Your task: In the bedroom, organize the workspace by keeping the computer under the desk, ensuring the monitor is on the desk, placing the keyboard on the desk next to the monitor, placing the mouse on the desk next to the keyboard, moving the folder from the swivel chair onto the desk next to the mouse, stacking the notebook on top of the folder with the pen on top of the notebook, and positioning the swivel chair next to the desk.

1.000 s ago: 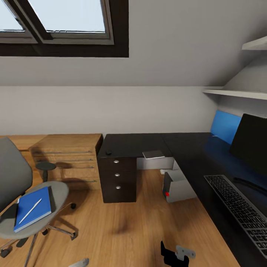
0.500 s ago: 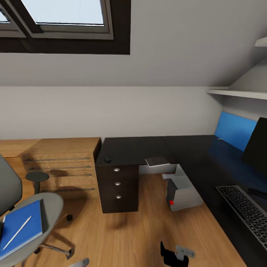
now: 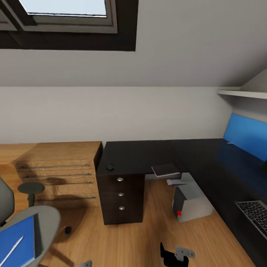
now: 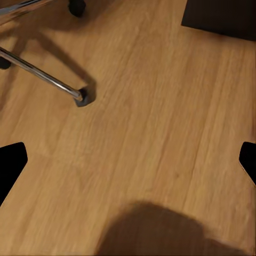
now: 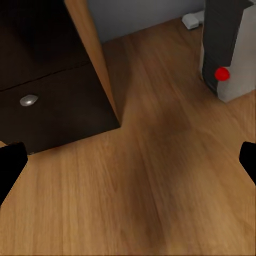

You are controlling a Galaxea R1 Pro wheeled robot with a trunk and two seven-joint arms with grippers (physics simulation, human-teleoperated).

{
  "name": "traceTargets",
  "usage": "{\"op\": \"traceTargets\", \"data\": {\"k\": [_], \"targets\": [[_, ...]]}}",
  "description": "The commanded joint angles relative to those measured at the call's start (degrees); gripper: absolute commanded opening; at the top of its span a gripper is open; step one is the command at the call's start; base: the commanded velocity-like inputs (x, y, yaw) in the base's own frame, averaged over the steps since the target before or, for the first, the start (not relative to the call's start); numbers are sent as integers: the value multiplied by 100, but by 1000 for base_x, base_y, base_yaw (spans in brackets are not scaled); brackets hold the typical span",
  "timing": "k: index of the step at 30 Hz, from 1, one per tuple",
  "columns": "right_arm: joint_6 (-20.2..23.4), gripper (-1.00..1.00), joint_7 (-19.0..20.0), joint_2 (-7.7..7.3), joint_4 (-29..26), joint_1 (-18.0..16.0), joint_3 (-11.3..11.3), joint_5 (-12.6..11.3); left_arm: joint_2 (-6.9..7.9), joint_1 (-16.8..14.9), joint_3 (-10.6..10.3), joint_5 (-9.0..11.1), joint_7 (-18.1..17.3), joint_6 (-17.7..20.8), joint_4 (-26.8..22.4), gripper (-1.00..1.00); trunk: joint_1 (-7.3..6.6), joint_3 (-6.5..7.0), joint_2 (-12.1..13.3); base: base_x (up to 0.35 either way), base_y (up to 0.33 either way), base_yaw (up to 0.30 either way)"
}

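Note:
The black desk (image 3: 141, 154) with its blue back panel (image 3: 246, 135) runs along the right. A small dark mouse (image 3: 109, 166) lies on its near left corner and the grey notebook (image 3: 165, 170) at its inner edge. The keyboard (image 3: 256, 214) shows at the right edge. The silver computer (image 3: 190, 202) (image 5: 226, 48) stands on the floor under the desk. On the swivel chair (image 3: 46, 222) lie the blue folder (image 3: 20, 241) and the pen (image 3: 10, 250). The monitor is out of view. My left gripper (image 4: 128, 165) and right gripper (image 5: 128, 165) hang open and empty over the floor.
A dark drawer unit (image 3: 120, 194) (image 5: 48, 96) stands under the desk's left end. A low light-wood chest of drawers runs along the wall to its left. The chair's metal leg and castor (image 4: 80, 96) lie near my left gripper. A white wall shelf (image 3: 243, 93) hangs above.
The camera has moved forward toward the desk corner. The monitor has slid out at the right and the chair further off the lower left. No object has moved.

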Motion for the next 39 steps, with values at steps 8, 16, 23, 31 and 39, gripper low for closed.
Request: {"op": "traceTargets", "data": {"k": [8,16,23,31,39], "targets": [[-23,100,30,15,7,-5,34,-60,-16,-5,-43,39,32,-31,13,100,3,-6,-3,290,1,0],[-16,100,51,10,-113,-5,37,-47,0,-5,-37,19,18,-66,-73,100,-107,84,197,21,0,0],[2622,100,-336,-18,-2507,-6,28,54,1158,-5,-37,131,1284,919,-3248,100,-260,209,478,0,0,0],[6318,100,-2686,-26,-5604,-5,16,280,1728,-5,196,1008,2938,2388,-5564,100,-436,353,799,0,0,0],[7415,100,-3490,33,-7285,-8,-191,159,1633,-5,1873,1075,3054,3626,-6920,100,-612,496,1120,0,0,0]]}}
